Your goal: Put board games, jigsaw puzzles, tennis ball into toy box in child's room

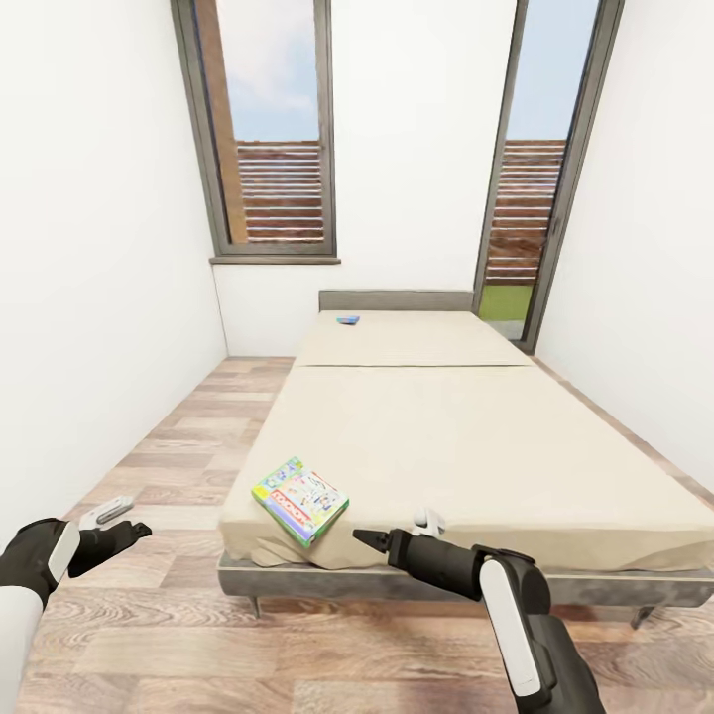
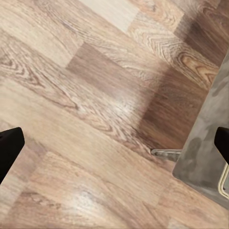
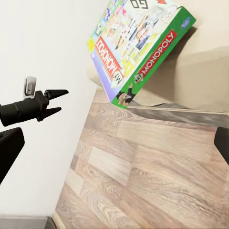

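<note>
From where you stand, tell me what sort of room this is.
Most likely a bedroom, perhaps a child's: a wide cream bed on a wood-plank floor, two tall windows behind it, and a colourful Monopoly board game lying at the bed's near corner.

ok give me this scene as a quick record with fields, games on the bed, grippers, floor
near game: green-edged colourful Monopoly box lying flat at the near left corner of the cream-beige bed
far game: small blue box flat near the head end of the bed
right gripper: in the air beside the Monopoly box, not touching it, jaws open
left gripper: over the wood-plank floor, left of the bed, open, empty
held: nothing
</note>
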`<state>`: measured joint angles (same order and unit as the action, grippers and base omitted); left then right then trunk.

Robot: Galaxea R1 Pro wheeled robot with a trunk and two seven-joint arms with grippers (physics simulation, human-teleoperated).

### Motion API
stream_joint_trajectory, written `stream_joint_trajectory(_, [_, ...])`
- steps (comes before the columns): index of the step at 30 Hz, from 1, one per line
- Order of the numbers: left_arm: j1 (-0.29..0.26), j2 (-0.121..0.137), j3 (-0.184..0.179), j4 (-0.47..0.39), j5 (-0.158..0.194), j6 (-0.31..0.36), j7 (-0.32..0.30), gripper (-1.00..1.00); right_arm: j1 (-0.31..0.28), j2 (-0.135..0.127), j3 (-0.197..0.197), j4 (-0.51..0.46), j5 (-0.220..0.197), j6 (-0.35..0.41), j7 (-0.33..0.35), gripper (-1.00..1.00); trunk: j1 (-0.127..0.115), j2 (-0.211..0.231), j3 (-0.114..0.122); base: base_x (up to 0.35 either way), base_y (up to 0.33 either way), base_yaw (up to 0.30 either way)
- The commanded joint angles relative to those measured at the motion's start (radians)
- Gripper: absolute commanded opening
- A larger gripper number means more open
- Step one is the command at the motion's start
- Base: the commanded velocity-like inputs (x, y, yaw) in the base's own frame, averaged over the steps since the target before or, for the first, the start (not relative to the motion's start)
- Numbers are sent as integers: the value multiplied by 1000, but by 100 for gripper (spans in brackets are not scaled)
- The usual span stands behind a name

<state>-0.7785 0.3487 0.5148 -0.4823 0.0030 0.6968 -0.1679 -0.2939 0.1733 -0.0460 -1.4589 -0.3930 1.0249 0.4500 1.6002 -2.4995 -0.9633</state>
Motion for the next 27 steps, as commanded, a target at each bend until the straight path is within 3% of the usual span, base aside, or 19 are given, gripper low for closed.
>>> stream_joint_trajectory(1, [-1, 0, 5, -1, 0, 6, -3, 100, -1, 1, -3, 3, 8, 5, 10, 100, 0, 0, -1, -1, 20, 0])
stream_joint_trajectory(11, [-1, 0, 6, -1, 0, 6, -3, 100, -1, 1, -5, 13, 8, 4, 10, 100, 0, 0, 0, 0, 134, -13])
stream_joint_trajectory(27, [-1, 0, 7, -1, 1, 6, -3, 100, -2, 1, -5, 21, 8, 4, 11, 100, 0, 0, 12, 0, 128, -140])
